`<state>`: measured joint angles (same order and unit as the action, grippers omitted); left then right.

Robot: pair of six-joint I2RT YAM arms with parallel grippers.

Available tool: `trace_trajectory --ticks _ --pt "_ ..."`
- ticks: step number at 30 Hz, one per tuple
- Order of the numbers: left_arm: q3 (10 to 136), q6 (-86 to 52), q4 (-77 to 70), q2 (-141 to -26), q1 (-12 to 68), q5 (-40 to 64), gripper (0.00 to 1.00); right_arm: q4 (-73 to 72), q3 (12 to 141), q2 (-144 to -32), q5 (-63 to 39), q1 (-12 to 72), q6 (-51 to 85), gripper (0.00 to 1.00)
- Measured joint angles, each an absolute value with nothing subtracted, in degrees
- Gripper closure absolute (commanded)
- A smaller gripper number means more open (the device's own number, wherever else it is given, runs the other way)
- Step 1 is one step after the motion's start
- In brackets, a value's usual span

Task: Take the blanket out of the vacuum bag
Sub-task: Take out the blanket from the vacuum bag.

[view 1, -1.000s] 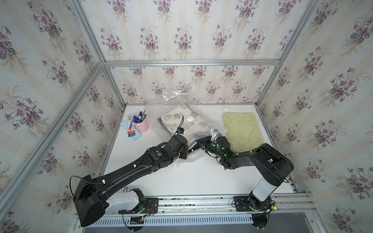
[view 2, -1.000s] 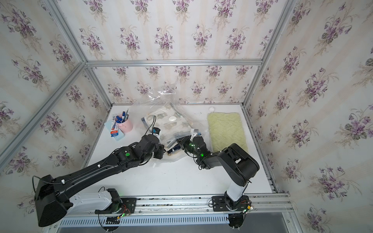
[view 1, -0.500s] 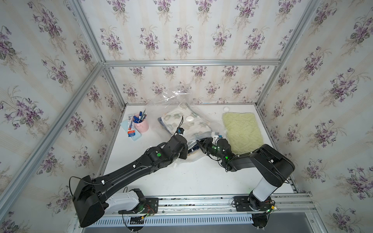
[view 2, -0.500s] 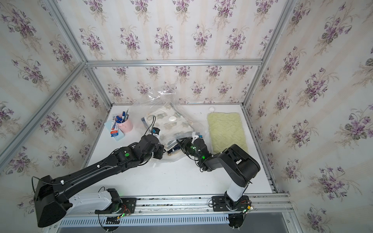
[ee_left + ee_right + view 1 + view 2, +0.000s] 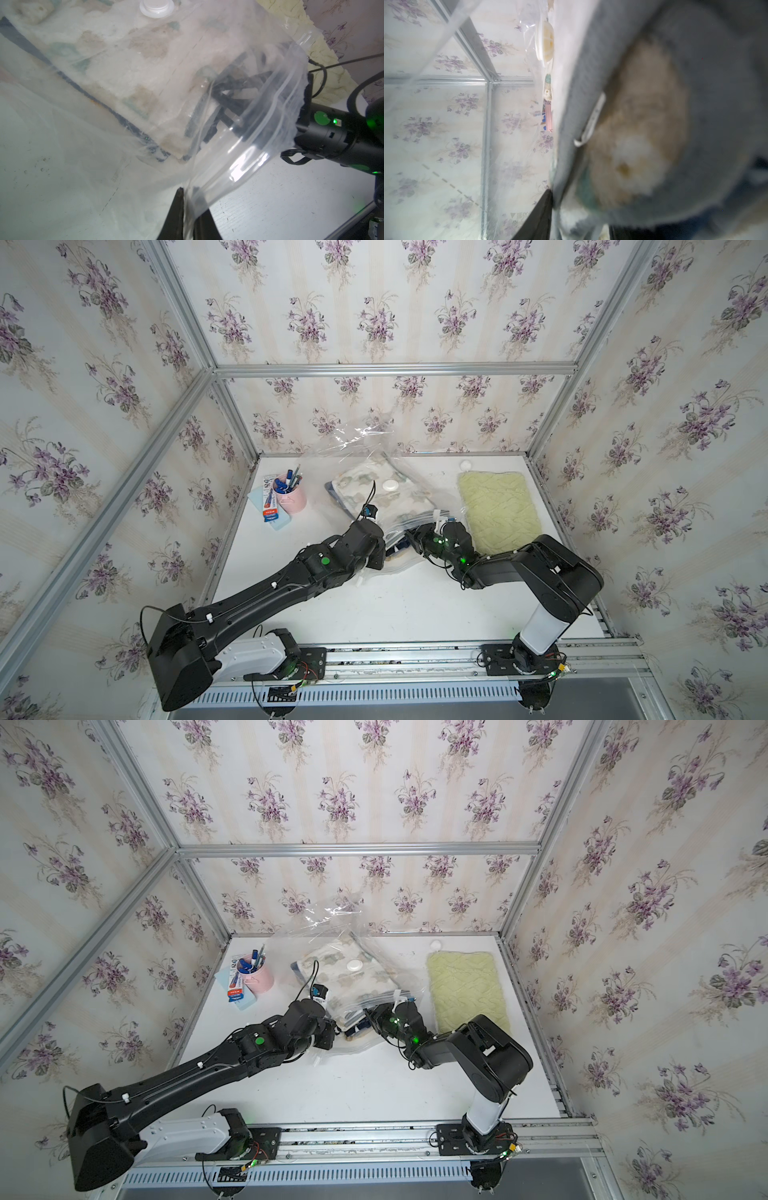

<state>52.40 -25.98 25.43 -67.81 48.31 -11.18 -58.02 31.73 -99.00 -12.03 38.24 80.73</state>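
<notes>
A white table (image 5: 415, 605) holds a clear bag (image 5: 361, 439) at its middle rear. Inside lies the blanket (image 5: 361, 485) (cream, dark-edged). The left gripper (image 5: 187, 195) is clamped on the bag's zip edge. The right gripper (image 5: 405, 540) reaches inside, jaws astride the blanket's edge; whether they grip, I cannot tell. The valve (image 5: 390, 485) faces up.

Walls (image 5: 374, 290) papered in pale stripes with purple flower sprigs closed three sides, framed by aluminium bars (image 5: 395, 369). A white, faintly scuffed table (image 5: 395, 614) filled the base; a metal rail (image 5: 395, 657) ran along its near edge. Light was even.
</notes>
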Motion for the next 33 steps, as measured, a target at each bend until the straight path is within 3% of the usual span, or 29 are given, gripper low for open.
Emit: trace_trajectory --ticks 16,27,33 --pt "51.44 -26.04 25.41 -66.72 48.34 -11.40 0.87 -57.98 31.31 -99.66 -12.56 38.50 81.01 0.55" --pt "50.76 -26.39 25.41 -65.67 48.31 -11.40 0.87 -56.82 32.91 -101.32 -12.67 38.72 81.41 0.48" --pt "50.61 -26.39 25.41 -65.45 48.31 -11.42 0.87 -56.31 35.79 -102.06 -12.64 38.72 81.41 0.51"
